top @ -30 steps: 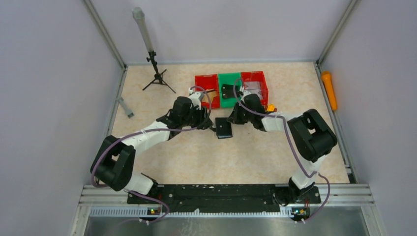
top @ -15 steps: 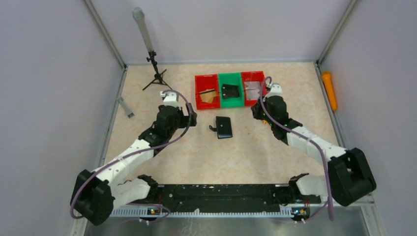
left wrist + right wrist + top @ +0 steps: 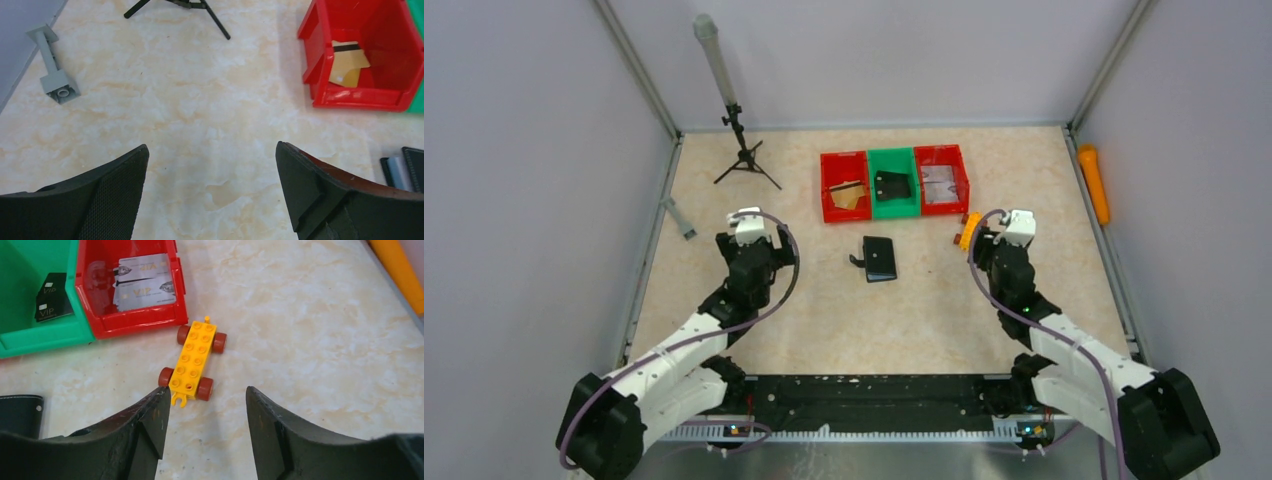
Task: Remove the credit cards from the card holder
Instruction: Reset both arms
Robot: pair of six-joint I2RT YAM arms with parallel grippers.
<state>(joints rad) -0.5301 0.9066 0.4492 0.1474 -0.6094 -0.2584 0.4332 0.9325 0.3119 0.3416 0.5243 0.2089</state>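
The black card holder (image 3: 880, 259) lies flat on the table in front of the bins, its small tab pointing left; its edge shows in the left wrist view (image 3: 406, 169) and the right wrist view (image 3: 19, 414). Credit cards lie in the bins: a gold one (image 3: 347, 64) in the left red bin (image 3: 844, 207), a black one (image 3: 52, 303) in the green bin (image 3: 893, 208), silver ones (image 3: 143, 281) in the right red bin (image 3: 944, 203). My left gripper (image 3: 752, 234) (image 3: 211, 145) hangs open over bare table left of the holder. My right gripper (image 3: 1004, 236) (image 3: 208, 390) stands open to its right, holding nothing.
A yellow toy chassis with red wheels (image 3: 194, 358) lies just ahead of my right fingertips. An orange cylinder (image 3: 1093, 183) rests by the right wall. A black tripod (image 3: 744, 150) and a grey block piece (image 3: 53, 76) sit at the back left.
Both arms have pulled back from the holder and bins, left arm to the left, right arm to the right. Both grippers have opened. The holder has stayed put.
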